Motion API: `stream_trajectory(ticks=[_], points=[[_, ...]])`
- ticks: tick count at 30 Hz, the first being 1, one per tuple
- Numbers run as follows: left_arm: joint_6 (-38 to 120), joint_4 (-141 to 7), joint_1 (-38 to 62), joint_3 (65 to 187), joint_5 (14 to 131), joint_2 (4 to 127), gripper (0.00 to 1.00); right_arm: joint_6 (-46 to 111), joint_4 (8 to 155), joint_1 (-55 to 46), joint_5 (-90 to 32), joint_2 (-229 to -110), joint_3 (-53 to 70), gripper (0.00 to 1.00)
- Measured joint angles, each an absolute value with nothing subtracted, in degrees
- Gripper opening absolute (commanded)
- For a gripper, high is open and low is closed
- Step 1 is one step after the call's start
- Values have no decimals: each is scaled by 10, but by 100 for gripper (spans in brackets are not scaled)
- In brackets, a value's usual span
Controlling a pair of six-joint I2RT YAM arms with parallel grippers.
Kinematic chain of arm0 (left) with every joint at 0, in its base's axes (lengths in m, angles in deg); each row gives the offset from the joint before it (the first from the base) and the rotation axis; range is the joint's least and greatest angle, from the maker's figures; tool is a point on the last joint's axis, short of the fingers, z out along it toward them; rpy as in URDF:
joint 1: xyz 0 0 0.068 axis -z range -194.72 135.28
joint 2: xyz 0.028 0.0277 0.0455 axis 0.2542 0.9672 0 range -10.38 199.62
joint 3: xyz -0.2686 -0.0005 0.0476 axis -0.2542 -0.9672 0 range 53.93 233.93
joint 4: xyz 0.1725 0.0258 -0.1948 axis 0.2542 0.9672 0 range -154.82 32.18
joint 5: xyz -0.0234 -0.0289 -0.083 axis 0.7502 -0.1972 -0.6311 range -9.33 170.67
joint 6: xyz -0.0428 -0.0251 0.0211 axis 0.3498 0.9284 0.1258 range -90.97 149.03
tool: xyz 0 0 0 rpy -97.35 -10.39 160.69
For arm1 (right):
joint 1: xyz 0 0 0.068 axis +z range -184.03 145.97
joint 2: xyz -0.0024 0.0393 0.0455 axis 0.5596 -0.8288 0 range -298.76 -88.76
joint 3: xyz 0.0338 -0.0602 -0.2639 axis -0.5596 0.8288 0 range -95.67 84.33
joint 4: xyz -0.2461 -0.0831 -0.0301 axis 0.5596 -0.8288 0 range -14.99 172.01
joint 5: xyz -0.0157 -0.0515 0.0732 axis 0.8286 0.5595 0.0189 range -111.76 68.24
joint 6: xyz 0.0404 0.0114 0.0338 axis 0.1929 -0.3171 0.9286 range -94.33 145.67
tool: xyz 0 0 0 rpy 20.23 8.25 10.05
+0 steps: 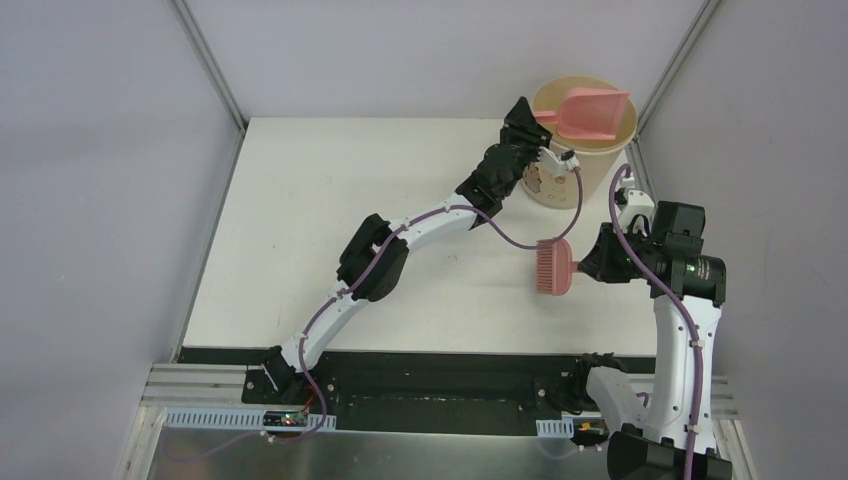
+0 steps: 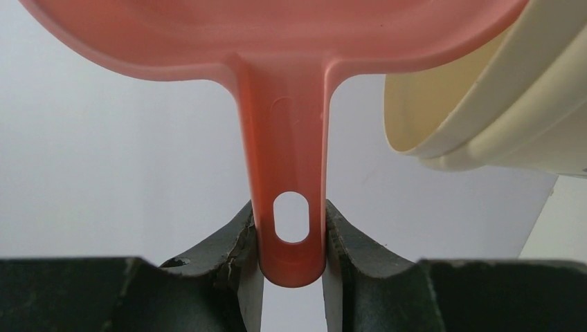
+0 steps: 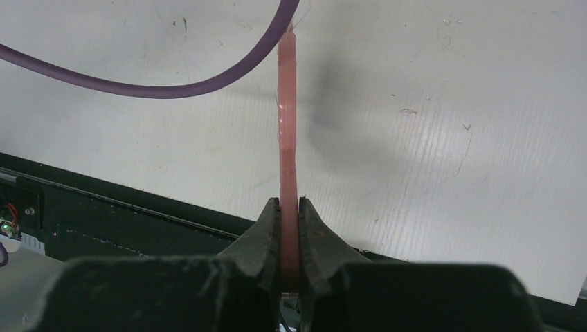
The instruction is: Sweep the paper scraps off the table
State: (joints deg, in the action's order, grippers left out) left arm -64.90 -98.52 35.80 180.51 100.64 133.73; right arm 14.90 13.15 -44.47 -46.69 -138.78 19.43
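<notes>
My left gripper [image 1: 541,130] is shut on the handle of the pink dustpan [image 1: 592,114], which it holds over the mouth of the beige round bucket [image 1: 570,170]. In the left wrist view the gripper [image 2: 291,232] clamps the dustpan handle [image 2: 291,173], with the bucket rim [image 2: 443,117] at right. My right gripper [image 1: 585,265] is shut on the pink brush [image 1: 552,267], held well above the white table [image 1: 330,220]. The right wrist view shows the gripper [image 3: 289,214] pinching the thin brush handle [image 3: 287,124]. No paper scraps show on the table in any view.
Grey enclosure walls with metal corner posts [image 1: 210,60] stand around the table. The black front edge [image 1: 400,357] runs along the near side. The left arm's purple cable [image 1: 520,240] loops near the brush and crosses the right wrist view [image 3: 138,83].
</notes>
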Motion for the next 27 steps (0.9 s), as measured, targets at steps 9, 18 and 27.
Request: stream_trajectory(ticks=[9, 18, 27], points=[[-630, -986, 358, 1807, 1015, 1337, 0, 150, 131, -445, -467, -1388, 194, 0], [-494, -966, 358, 1832, 1110, 1327, 0, 152, 131, -445, -467, -1386, 194, 0], [-300, -861, 358, 1775, 1199, 1223, 0, 154, 131, -445, -468, -1382, 194, 0]])
